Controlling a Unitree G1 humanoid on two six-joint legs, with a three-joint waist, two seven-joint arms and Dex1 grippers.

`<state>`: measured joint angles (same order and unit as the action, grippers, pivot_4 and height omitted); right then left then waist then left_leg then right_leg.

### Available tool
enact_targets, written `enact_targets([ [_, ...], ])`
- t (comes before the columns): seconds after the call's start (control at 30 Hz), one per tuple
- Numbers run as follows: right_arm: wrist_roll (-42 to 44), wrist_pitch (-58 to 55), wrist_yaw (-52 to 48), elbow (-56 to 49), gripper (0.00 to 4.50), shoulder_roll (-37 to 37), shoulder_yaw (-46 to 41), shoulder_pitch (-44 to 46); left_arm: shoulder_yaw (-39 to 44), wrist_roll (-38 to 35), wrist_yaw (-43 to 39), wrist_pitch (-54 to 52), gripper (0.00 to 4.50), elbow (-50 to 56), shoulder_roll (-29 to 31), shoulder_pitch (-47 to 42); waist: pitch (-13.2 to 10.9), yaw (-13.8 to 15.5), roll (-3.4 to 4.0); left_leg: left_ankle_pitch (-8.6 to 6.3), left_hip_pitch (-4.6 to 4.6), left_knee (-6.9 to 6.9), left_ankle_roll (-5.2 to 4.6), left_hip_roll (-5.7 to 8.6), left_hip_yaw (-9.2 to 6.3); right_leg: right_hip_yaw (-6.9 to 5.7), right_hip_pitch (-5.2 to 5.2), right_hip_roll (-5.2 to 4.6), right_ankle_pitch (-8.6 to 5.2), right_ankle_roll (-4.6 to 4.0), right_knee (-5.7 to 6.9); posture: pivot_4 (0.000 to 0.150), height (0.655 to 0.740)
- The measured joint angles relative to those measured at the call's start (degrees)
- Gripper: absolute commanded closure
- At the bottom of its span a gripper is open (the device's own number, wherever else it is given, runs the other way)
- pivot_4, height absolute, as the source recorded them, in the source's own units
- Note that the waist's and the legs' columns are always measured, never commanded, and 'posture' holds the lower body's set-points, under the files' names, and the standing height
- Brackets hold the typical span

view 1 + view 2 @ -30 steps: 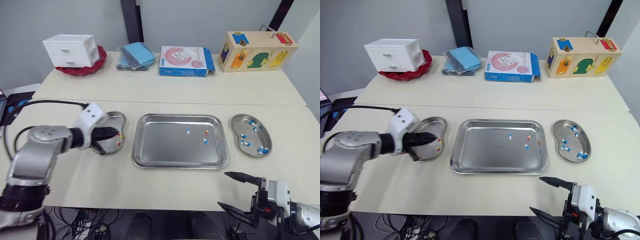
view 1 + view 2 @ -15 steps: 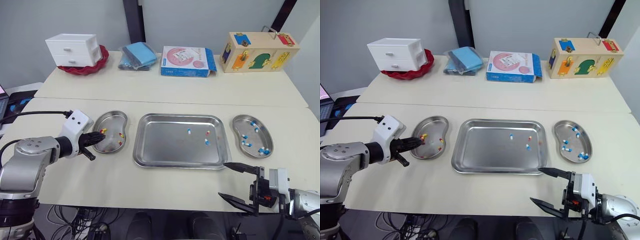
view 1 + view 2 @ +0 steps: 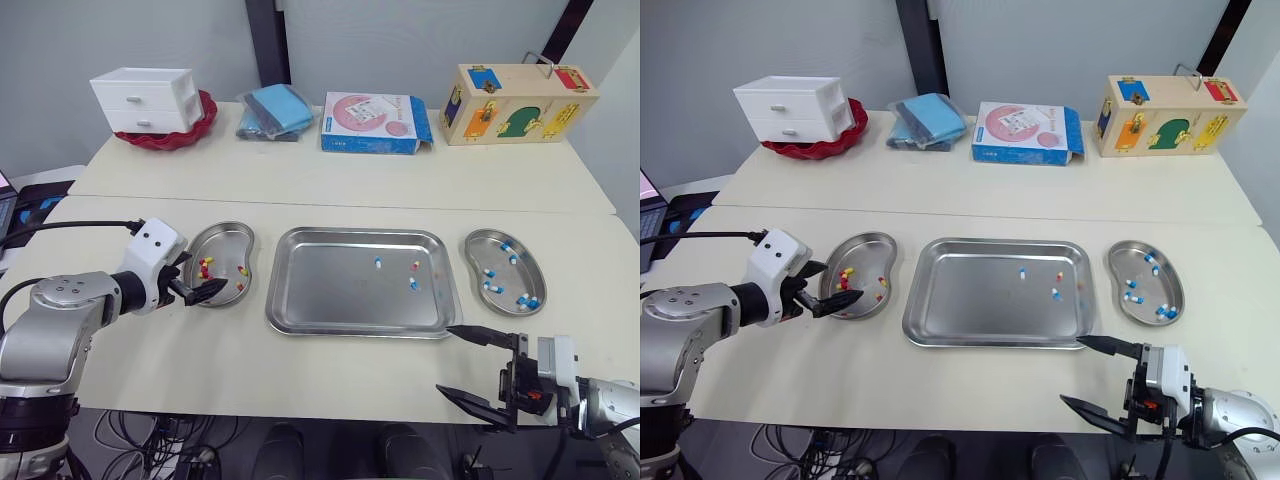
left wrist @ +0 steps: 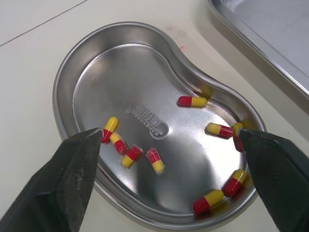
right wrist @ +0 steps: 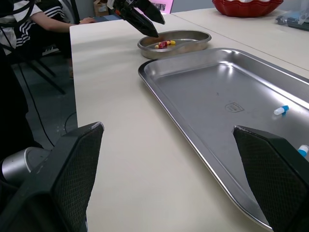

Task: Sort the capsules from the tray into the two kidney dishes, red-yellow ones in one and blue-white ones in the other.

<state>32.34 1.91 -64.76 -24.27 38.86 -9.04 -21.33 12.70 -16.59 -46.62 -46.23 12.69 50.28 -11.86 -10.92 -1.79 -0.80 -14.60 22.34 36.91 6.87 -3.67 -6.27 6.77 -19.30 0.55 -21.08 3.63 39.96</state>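
Hovering spread: left pincer (image 3: 203, 276) at red-yellow dish (image 3: 231, 233), right pincer (image 3: 446, 360) near tray (image 3: 328, 292); carton (image 3: 372, 123) behind.

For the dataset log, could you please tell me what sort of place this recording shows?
Likely a robotics lab test bench: a table holds a steel tray, a left kidney dish and a right kidney dish, with a wooden latch box and mini drawers behind.

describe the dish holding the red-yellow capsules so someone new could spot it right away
Find the big steel tray in the middle. A kidney dish sits on each side of it; take the left dish. It holds only red-yellow capsules, while the right dish holds blue-white capsules.
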Motion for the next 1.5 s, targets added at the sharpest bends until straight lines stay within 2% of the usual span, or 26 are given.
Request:
enact_targets([
  [0.2, 0.0, -0.2, 0.1, 0.0, 0.0, 0.1, -1.1, -0.5, 1.1, -2.8, -0.8, -0.1, 0.02, -0.3, 0.0, 0.1, 0.0, 0.0, 0.0, 0.0, 0.0, 0.0, 0.0, 0.0, 0.0, 0.0, 0.0, 0.0, 0.0, 0.0, 0.0, 0.15, 0.74],
  [0.33, 0.6, -2.0, 0.7, 0.1, 0.0, 1.3, -3.8, -0.8, 5.8, -7.6, -3.9, -1.0, 0.02, 0.4, 0.7, 2.8, 0.0, -0.1, 0.01, 0.0, -0.01, -0.02, 0.0, 0.0, 0.05, 0.04, -0.01, 0.0, 0.0, 0.0, 0.0, 0.15, 0.74],
  [0.47, 1.6, -4.9, 0.7, 1.6, 0.0, 4.2, -8.8, -1.5, 12.0, -9.9, -8.1, -0.5, 0.02, 0.7, 4.3, 10.2, 0.0, -0.2, 0.0, 0.0, -0.02, -0.06, 0.0, -0.02, 0.05, 0.04, -0.03, 0.0, -0.01, -0.01, -0.01, 0.15, 0.74],
  [0.6, 2.4, -8.3, 0.0, 4.7, 0.0, 8.4, -14.8, -2.5, 17.2, -7.6, -14.1, 4.2, 0.02, -2.3, 9.2, 22.9, 0.0, -0.4, -0.01, -0.01, -0.11, -0.13, -0.01, 0.01, 0.17, 0.13, -0.03, -0.04, -0.01, -0.01, -0.06, 0.15, 0.74],
  [0.67, 2.1, -9.6, -0.6, 7.2, 0.0, 10.4, -17.4, -2.8, 18.6, -6.5, -15.6, 6.1, 0.02, -5.0, 10.2, 25.1, -0.1, -0.3, -0.07, -0.01, -0.15, -0.13, -0.01, 0.01, 0.19, 0.13, -0.01, -0.05, -0.01, -0.01, -0.06, 0.15, 0.74],
  [0.9, -2.5, -13.8, -3.5, 14.1, 0.0, 17.3, -20.9, -4.6, 19.9, -3.0, -18.4, 13.6, 0.02, -13.1, 12.6, 26.9, -0.1, -0.1, -0.11, -0.01, -0.14, -0.22, -0.01, 0.0, 0.24, 0.17, -0.07, -0.04, -0.02, -0.02, -0.1, 0.15, 0.74],
  [1.5, -4.8, -16.3, -5.1, 13.9, 0.0, 17.5, -21.0, -2.8, 18.8, -2.4, -19.2, 15.1, 0.02, -12.8, 12.1, 28.0, -0.1, -0.6, -0.1, -0.01, -0.13, -0.22, -0.01, 0.0, 0.26, 0.18, -0.06, -0.04, -0.02, -0.02, -0.1, 0.15, 0.74],
])
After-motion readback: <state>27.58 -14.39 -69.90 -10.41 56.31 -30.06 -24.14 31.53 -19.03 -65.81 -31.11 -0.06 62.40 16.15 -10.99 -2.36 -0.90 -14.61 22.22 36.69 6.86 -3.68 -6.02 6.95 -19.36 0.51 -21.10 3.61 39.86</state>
